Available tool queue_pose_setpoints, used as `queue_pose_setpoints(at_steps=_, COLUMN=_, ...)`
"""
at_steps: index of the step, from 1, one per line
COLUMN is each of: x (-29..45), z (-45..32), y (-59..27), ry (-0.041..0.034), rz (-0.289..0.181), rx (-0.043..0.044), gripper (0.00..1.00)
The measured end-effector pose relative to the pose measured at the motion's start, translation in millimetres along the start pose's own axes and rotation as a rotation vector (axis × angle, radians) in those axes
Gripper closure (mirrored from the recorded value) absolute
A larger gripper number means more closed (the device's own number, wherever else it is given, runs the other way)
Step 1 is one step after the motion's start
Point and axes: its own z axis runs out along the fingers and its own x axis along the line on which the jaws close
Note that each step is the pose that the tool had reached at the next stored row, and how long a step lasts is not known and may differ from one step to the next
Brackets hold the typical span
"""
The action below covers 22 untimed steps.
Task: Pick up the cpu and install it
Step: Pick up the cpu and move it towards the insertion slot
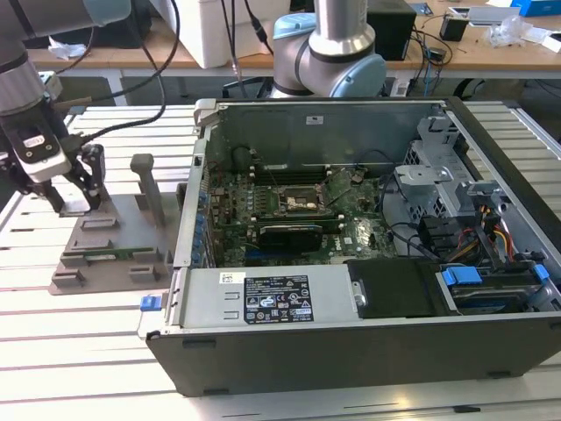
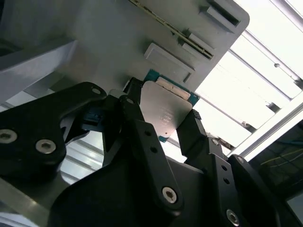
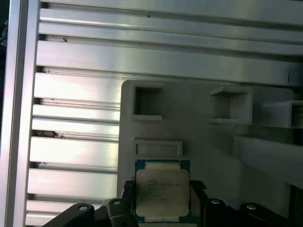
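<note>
Black gripper fingers clamp opposite edges of the cpu; its silvery lid and green rim show in both wrist views. Gripper and cpu sit over the grey fixture tray at the exterior view's left, well apart from the open computer case and its motherboard socket.
</note>
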Motion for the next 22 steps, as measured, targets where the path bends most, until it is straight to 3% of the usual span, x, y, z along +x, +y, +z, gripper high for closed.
queue_pose_setpoints(at_steps=6, x=-0.5, z=-19.1, y=-0.1, ry=0.0001, rz=0.0, rx=0.0, gripper=0.45)
queue_pose_setpoints(at_steps=14, x=-1.0, z=-38.5, y=-0.1, ry=0.0, rz=0.0, rx=0.0, gripper=0.45)
queue_pose_setpoints(at_steps=22, x=-1.9, z=-71.7, y=-0.2, ry=0.0, rz=0.0, rx=0.0, gripper=0.45)
